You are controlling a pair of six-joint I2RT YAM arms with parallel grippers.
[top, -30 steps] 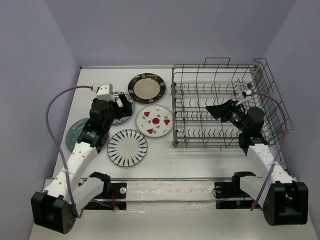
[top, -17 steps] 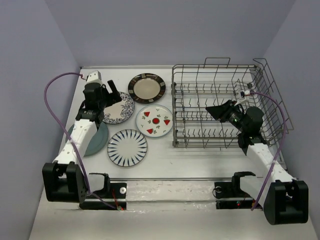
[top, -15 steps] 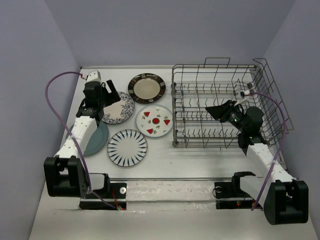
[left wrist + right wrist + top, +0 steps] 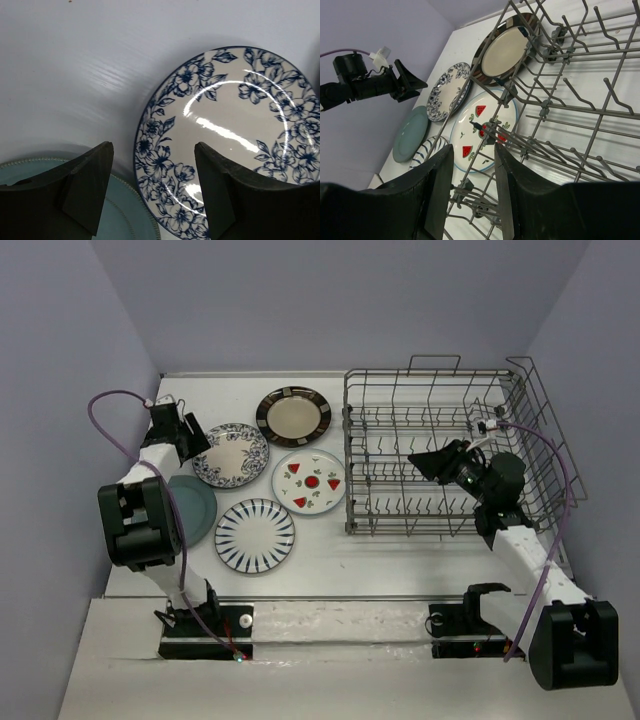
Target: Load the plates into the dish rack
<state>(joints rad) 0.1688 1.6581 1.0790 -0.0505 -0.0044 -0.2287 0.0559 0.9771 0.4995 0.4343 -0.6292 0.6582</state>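
Note:
Five plates lie flat on the white table: brown-rimmed beige (image 4: pixel 293 416), ornate floral (image 4: pixel 231 455), white with red triangles (image 4: pixel 309 480), blue-striped (image 4: pixel 255 535) and teal (image 4: pixel 195 512). The empty dish rack (image 4: pixel 430 372) stands at the right. My left gripper (image 4: pixel 192 435) is open and empty at the ornate plate's left rim. In the left wrist view its jaws (image 4: pixel 152 190) straddle that plate's edge (image 4: pixel 240 140), with the teal plate (image 4: pixel 115 215) beside it. My right gripper (image 4: pixel 428 462) is open and empty above the rack's tines (image 4: pixel 580 100).
Purple walls close in the table on the left, back and right. The rack's high wire sides and handle (image 4: pixel 435 360) rise at the right. A purple cable (image 4: pixel 105 420) loops off the left arm near the left wall.
My left arm has swung down and to the left; its gripper went from above the ornate plate to that plate's left rim. The right arm has barely moved.

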